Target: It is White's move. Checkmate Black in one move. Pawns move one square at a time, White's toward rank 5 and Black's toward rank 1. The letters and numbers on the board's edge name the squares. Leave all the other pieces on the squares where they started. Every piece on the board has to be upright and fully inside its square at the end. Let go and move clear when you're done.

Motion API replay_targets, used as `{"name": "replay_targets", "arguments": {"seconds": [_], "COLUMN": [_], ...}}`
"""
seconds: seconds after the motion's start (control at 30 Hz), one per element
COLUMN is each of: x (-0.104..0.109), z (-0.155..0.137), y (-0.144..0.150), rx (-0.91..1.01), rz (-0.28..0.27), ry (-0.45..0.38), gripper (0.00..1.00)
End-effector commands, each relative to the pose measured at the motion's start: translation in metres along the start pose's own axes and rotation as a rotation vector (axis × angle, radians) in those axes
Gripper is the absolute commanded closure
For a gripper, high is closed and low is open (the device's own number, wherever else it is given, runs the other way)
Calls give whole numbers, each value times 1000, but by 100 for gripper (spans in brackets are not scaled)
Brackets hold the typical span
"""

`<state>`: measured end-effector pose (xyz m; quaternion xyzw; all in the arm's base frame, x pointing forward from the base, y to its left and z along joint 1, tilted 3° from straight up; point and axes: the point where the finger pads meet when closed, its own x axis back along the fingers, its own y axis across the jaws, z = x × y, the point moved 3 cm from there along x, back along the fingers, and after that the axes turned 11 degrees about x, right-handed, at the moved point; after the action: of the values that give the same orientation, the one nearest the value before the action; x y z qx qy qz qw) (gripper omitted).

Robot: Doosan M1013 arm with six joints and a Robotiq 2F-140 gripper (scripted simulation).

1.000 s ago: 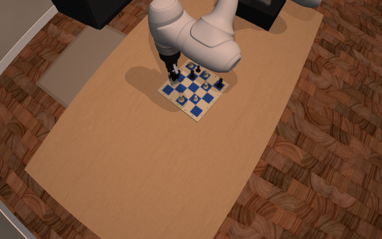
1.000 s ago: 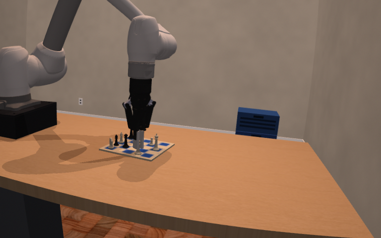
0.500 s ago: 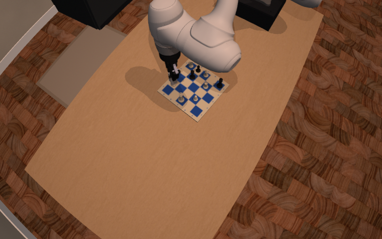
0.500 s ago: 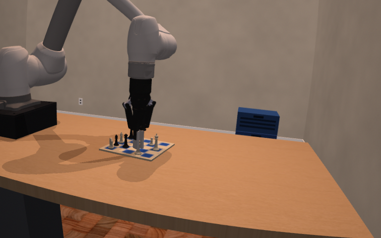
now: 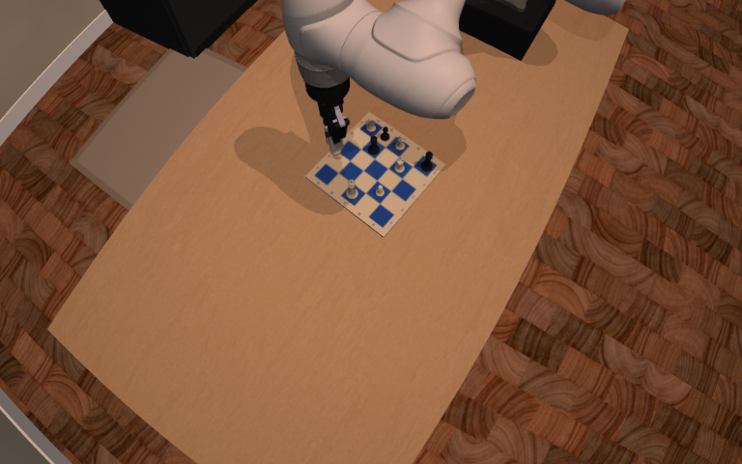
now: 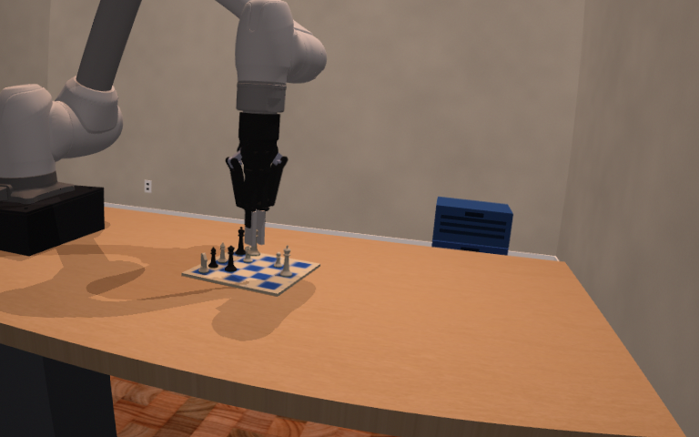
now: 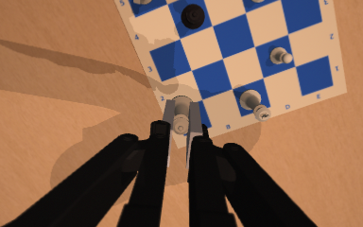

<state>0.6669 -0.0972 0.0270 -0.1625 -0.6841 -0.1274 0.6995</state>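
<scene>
Gripping a white chess piece (image 7: 181, 114) between the narrow fingers of the gripper (image 7: 180, 124), shut on it, at the chessboard (image 7: 142, 33)'s edge by the rank 2 mark; whether touching the board or lifted, cannot tell. Standing just beside: another white piece (image 7: 251, 100).

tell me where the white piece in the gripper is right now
In the wrist view the white piece sits clamped between the gripper fingers over the board's edge column by the 2 label, left of the white piece.

arm (image 5: 383, 48) cut off by top edge, held white piece (image 7: 181, 115) type unclear, claw (image 7: 180, 124) body cropped below
</scene>
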Motion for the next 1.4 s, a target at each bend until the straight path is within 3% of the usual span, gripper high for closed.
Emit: {"name": "replay_targets", "arguments": {"seconds": [0.0,0.23,0.63,0.7,0.77,0.8,0.83,1.0,1.37], "x": [14,42,43,44,45,45,45,44,44], "z": [0,0,1,22,70,70,96,142,143], "y": [0,0,1,16,45,45,58,78,78], "rx": [0,0,-3,-53,-162,-162,-221,-321,-323], "rz": [0,0,0,0,0,0,0,0,0], "ry": [0,0,0,0,0,0,0,1,1], "gripper": [100,100,100,100,100,100,100,100,100]}}
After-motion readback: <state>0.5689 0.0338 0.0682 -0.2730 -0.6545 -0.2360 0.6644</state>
